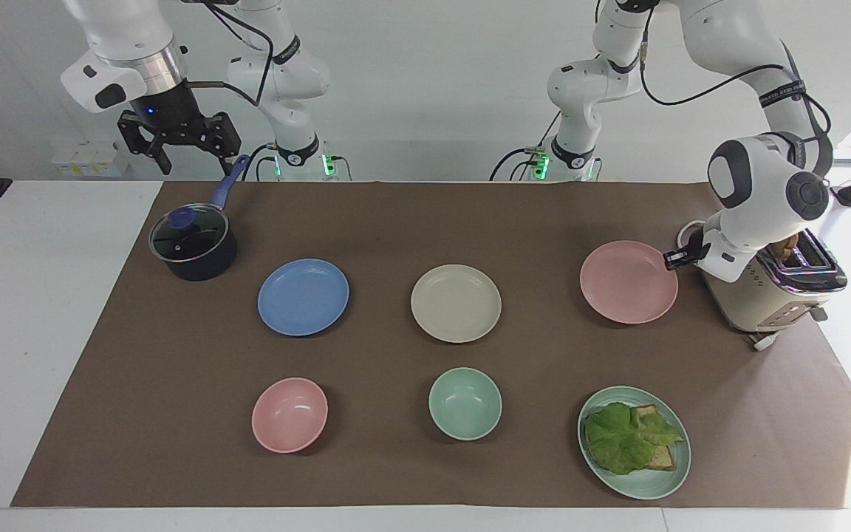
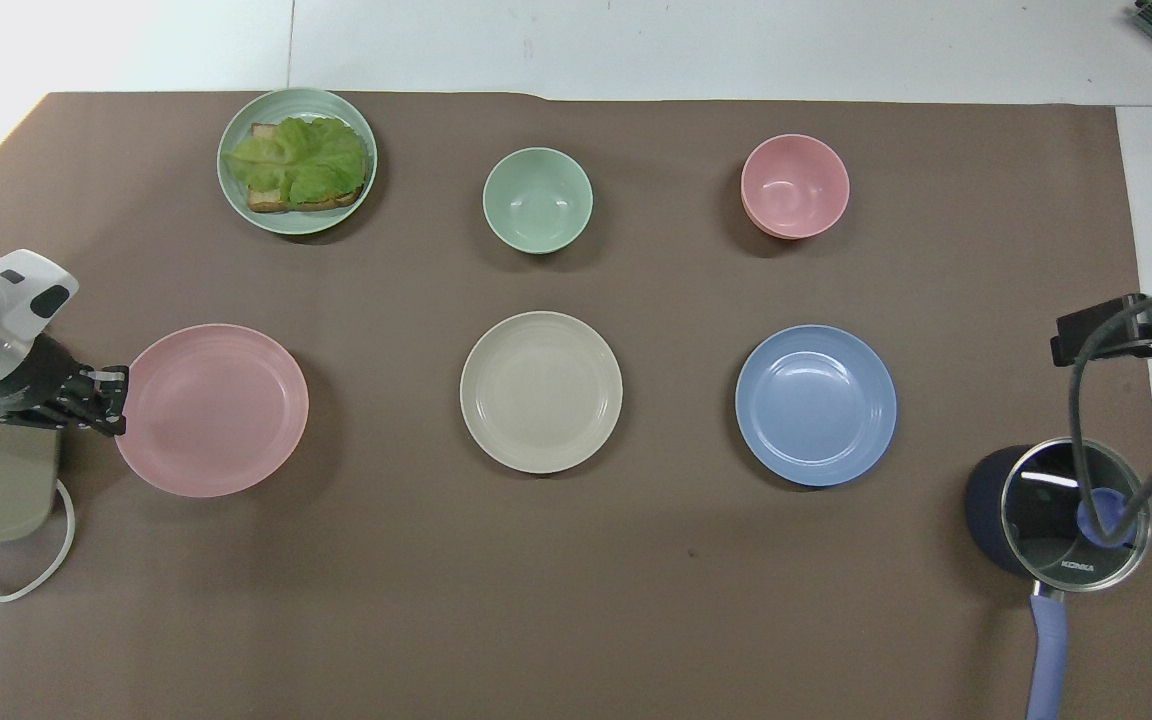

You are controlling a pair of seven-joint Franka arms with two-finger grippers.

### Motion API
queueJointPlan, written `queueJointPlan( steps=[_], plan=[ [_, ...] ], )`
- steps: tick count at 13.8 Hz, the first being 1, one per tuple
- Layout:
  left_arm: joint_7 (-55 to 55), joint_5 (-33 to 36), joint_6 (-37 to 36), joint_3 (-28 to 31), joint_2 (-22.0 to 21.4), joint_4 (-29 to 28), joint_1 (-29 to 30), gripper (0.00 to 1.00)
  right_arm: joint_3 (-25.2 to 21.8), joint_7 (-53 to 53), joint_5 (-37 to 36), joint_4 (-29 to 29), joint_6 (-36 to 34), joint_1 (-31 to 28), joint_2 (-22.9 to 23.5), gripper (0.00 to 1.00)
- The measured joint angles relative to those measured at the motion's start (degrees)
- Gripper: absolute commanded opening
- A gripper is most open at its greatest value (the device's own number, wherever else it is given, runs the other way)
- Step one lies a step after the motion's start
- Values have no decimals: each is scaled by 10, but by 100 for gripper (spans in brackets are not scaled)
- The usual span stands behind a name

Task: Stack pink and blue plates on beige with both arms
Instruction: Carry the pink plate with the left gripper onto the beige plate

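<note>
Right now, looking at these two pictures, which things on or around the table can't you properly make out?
- Cream boxy toaster: in the facing view the left arm's wrist covers part of it; in the overhead view the edge cuts it off.
- Right pincer: the overhead view shows only a cabled bar at the edge.
- Bread on the pale green round plate: lettuce hides most of it in both views.

One camera sits high across the table (image 1: pixel 56 295) and faces the robots — their bases stand at the top of its picture, past the table's robot-side edge. The other hangs high above the robots' own end, looking forward and steeply down. Both stand well back, each taking in nearly the whole brown mat (image 2: pixel 576 600) edge to edge. They share the mat and all that stands on it — seen half a turn apart.
</note>
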Motion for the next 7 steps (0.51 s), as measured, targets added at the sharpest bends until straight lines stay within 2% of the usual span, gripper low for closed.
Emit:
queueJointPlan(
  steps=[3, 7],
  plan=[
    [-42, -20, -43, -12, -15, 35, -61, 0, 0, 0, 0, 0, 0, 0, 0, 100],
    [-87, -46, -9, -20, -14, 27, -196, 0, -1, 0, 0, 0, 0, 0, 0, 100]
  ],
)
